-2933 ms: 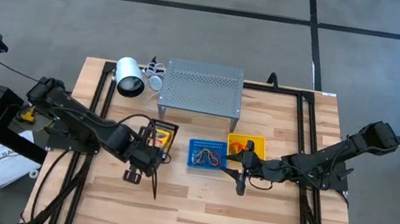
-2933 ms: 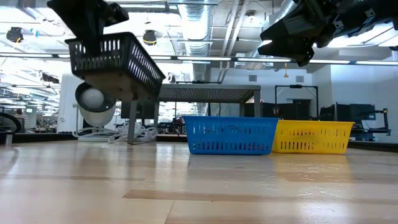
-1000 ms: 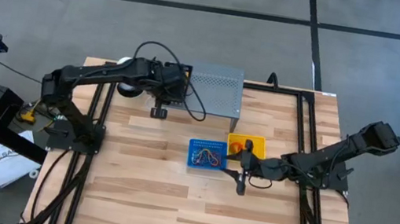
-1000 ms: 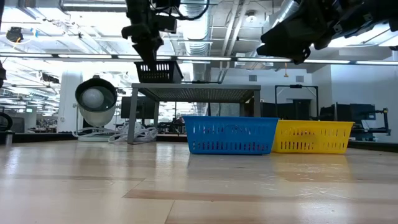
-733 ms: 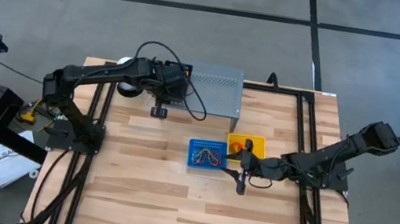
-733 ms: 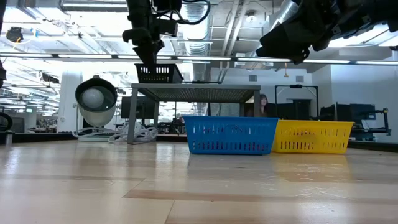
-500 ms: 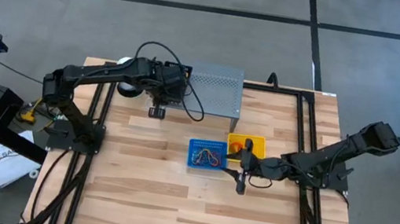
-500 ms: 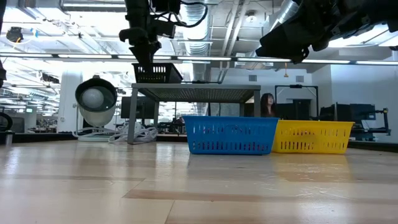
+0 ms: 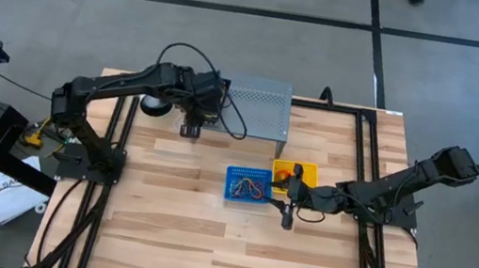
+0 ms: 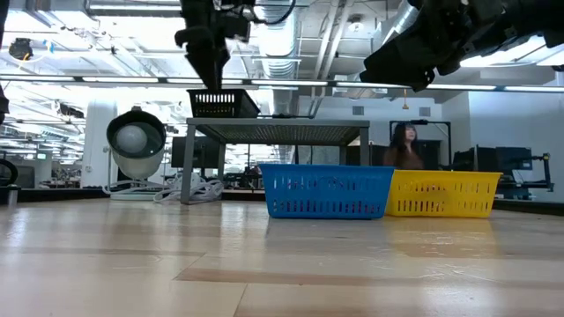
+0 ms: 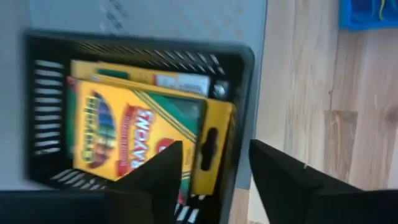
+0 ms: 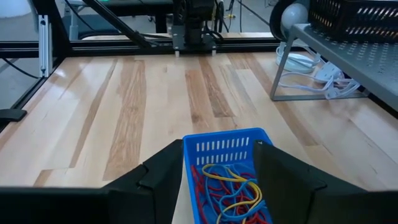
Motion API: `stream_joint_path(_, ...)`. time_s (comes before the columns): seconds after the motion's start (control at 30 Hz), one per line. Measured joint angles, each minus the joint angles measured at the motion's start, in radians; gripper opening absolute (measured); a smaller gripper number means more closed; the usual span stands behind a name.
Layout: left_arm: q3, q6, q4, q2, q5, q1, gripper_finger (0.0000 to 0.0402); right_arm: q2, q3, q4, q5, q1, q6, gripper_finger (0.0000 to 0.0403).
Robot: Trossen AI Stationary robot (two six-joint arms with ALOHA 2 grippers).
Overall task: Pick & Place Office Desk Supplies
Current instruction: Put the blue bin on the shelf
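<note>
A black mesh basket (image 10: 222, 103) stands on the left end of the grey perforated shelf (image 9: 258, 108). It holds yellow-and-green crayon packs (image 11: 137, 124). My left gripper (image 11: 216, 146) is open just above it, one finger over the packs and one outside the basket's wall (image 11: 244, 93). My left gripper (image 9: 197, 111) hides the basket in the high view. My right gripper (image 12: 219, 149) hangs open over the blue basket (image 12: 230, 162), which holds coloured band loops (image 12: 227, 180).
A yellow basket (image 9: 295, 174) stands against the blue basket (image 9: 247, 186) on its right. The white lamp (image 10: 134, 141) and its cable lie left of the shelf (image 10: 278, 132). Bare wood stretches along the table's near half. A person shows in the room behind.
My left gripper has opened and let go of the black basket's wall, rising slightly. The basket stays on the shelf's left end. My right arm has kept still. A person has walked into view behind the table.
</note>
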Motion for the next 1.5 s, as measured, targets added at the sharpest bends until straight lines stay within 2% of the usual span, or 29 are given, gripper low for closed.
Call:
stream_joint_path(0.27, 0.102, -0.060, -0.043, 0.000, -0.001, -0.065, 0.0220, 0.000, 0.000, 0.000, 0.000, 0.000, -0.029, 0.0188)
stream_joint_path(0.5, 0.105, -0.090, -0.045, 0.002, 0.000, -0.282, 0.0218, -0.004, 0.000, -0.026, 0.000, 0.018, -0.051, 0.0188)
stream_joint_path(0.63, 0.055, -0.008, 0.061, 0.013, -0.004, -0.424, 0.0211, -0.004, -0.001, -0.063, -0.002, 0.035, -0.035, 0.0188)
stream_joint_path(0.77, -0.032, 0.173, 0.210, 0.036, -0.091, -0.509, 0.0204, -0.005, -0.001, -0.070, -0.001, 0.050, -0.025, 0.0188)
stream_joint_path(0.97, -0.128, 0.375, 0.389, 0.110, -0.129, -0.484, 0.0197, -0.006, -0.001, -0.076, 0.003, 0.091, -0.016, 0.0188)
stream_joint_path(1.17, -0.139, 0.407, 0.347, 0.210, -0.124, -0.428, 0.0195, -0.028, 0.000, -0.068, 0.035, 0.132, 0.015, 0.0188)
stream_joint_path(1.33, -0.139, 0.450, 0.361, 0.241, -0.121, -0.439, 0.0196, -0.075, -0.003, -0.101, 0.133, 0.183, 0.017, 0.0188)
stream_joint_path(1.5, -0.138, 0.476, 0.375, 0.249, -0.062, -0.460, 0.0197, -0.132, -0.032, -0.112, 0.244, 0.225, 0.018, 0.0188)
